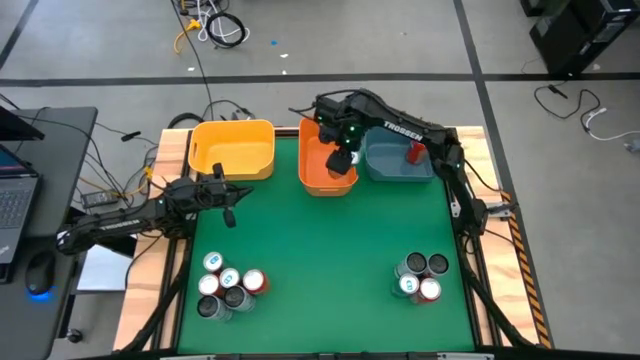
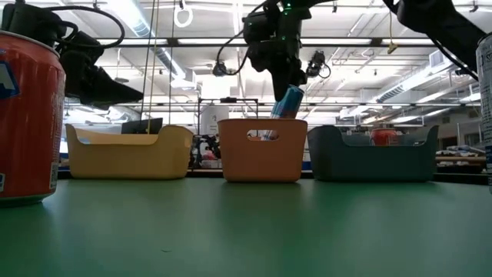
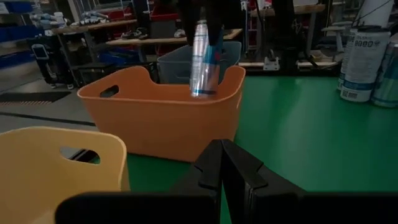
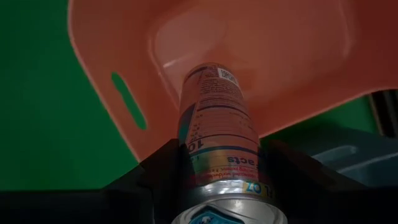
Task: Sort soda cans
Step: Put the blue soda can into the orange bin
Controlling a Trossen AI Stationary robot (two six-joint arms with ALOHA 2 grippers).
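The green table top (image 1: 320, 250) carries three plastic bins in a row along its far edge: a yellow plastic bin (image 1: 233, 149), an orange plastic bin (image 1: 322, 170) in the middle, and a dark blue-grey plastic bin (image 1: 400, 165) that has a red soda can (image 1: 415, 153) inside it.

The right arm reaches from the right side of the table over the blue-grey bin, and the right gripper (image 1: 342, 160) hangs above the orange bin, pointing down into it. Its two dark fingers (image 4: 155, 177) are closed around a slim white soda can with blue marks (image 4: 217, 130). The long axis of this can is tilted, not upright: in the low view the can (image 2: 286, 102) leans, its lower end going down into the orange bin and its upper end toward the gripper. In the right wrist view the silver end of the can is near the camera and the far end points at the bin floor. Printed text and a small code square show on its side.

The left arm lies low at the left side of the table, and the left gripper (image 1: 222, 190) is just in front of the yellow bin, its fingers pressed together and holding nothing.

Two groups of upright soda cans stand near the front edge: a left cluster of cans (image 1: 228, 287) and a right cluster of cans (image 1: 420, 277), well apart from each other.
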